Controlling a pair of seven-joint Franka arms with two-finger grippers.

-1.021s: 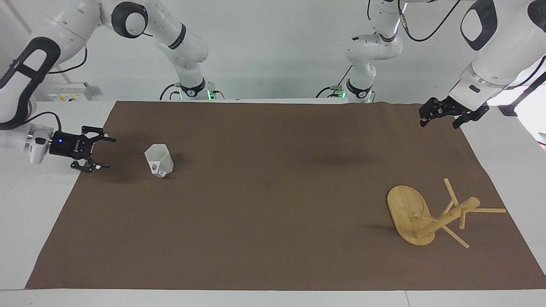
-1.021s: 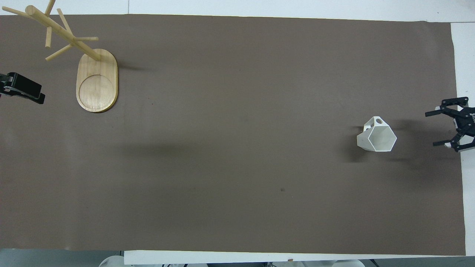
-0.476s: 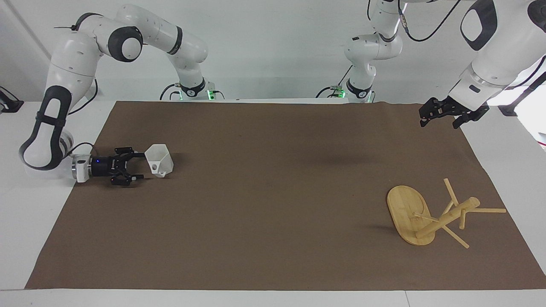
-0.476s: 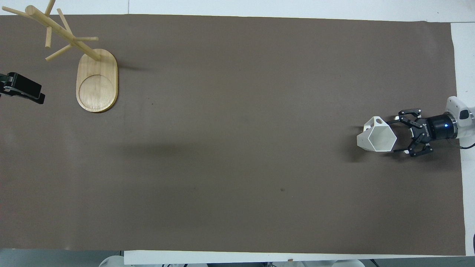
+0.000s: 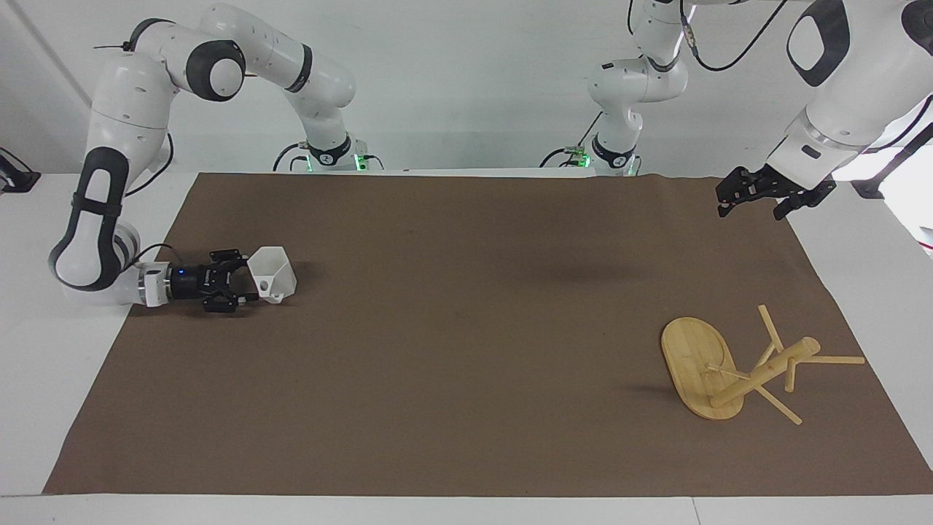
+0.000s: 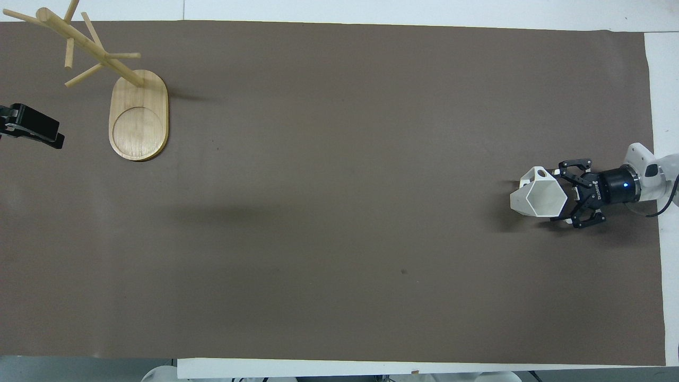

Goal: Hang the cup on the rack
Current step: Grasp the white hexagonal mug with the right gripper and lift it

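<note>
Two open pincers are showing: the right pincer (image 5: pixel 244 286) is reaching around the cup (image 5: pixel 273 274) near its tabletop end and might knock it over, while the left pincer (image 5: pixel 758 197) is waiting.

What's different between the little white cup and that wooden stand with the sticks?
The cup is white, faceted and small; the rack is pale bamboo, taller and branching into thin pegs. The cup sits at the right arm's end of the mat, with the right gripper low beside it, jaws open around it; the rack stands alone at the left arm's end. Both rest on the brown mat.
</note>
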